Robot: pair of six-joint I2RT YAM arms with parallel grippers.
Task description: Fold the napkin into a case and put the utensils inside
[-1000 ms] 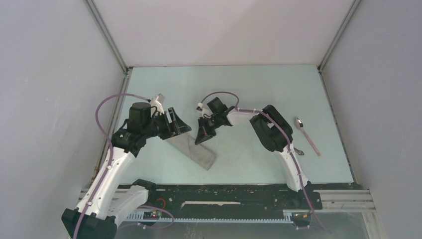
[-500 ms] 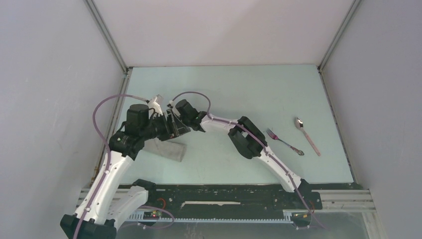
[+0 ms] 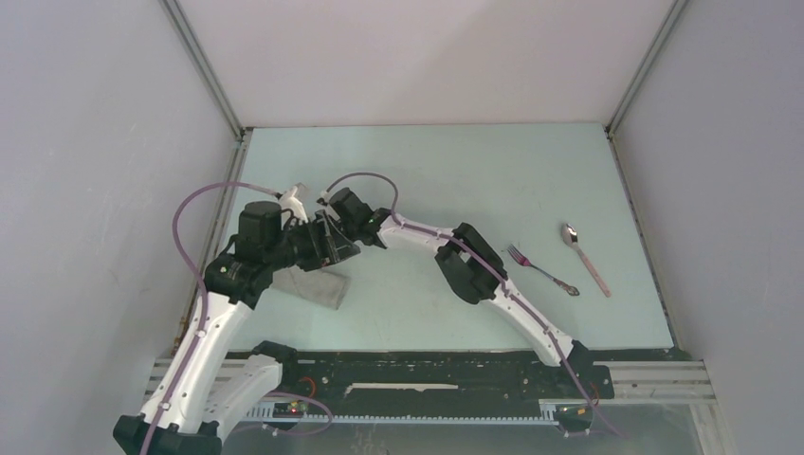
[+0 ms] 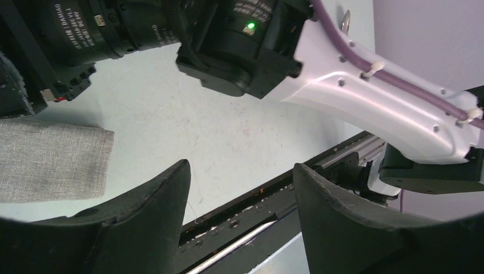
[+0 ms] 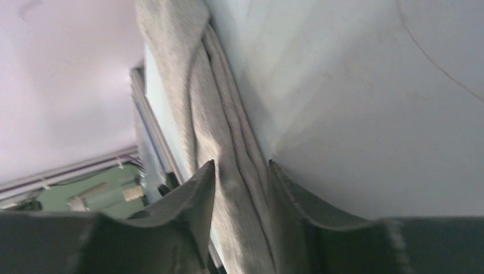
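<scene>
At the left of the table [image 3: 493, 171], the folded napkin [image 3: 320, 286] lies beneath both arms' tips. Its layered edge runs between the narrowly parted fingers of the right gripper [image 5: 240, 171]. High above the cloth, the left gripper [image 4: 241, 168] hangs wide, holding nothing. The fork [image 3: 539, 270] and spoon [image 3: 585, 256] lie well apart, at the right.

Napkin [image 3: 319, 285] mostly covered in top view; cut off at edges in wrist views.

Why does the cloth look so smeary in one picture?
Right wrist view: the camera sits very close, so the napkin and right claw look soft-focused and tilted. Left wrist view: crisp weave, dark rounded corners. Top external view: even light, faint shadows.
</scene>
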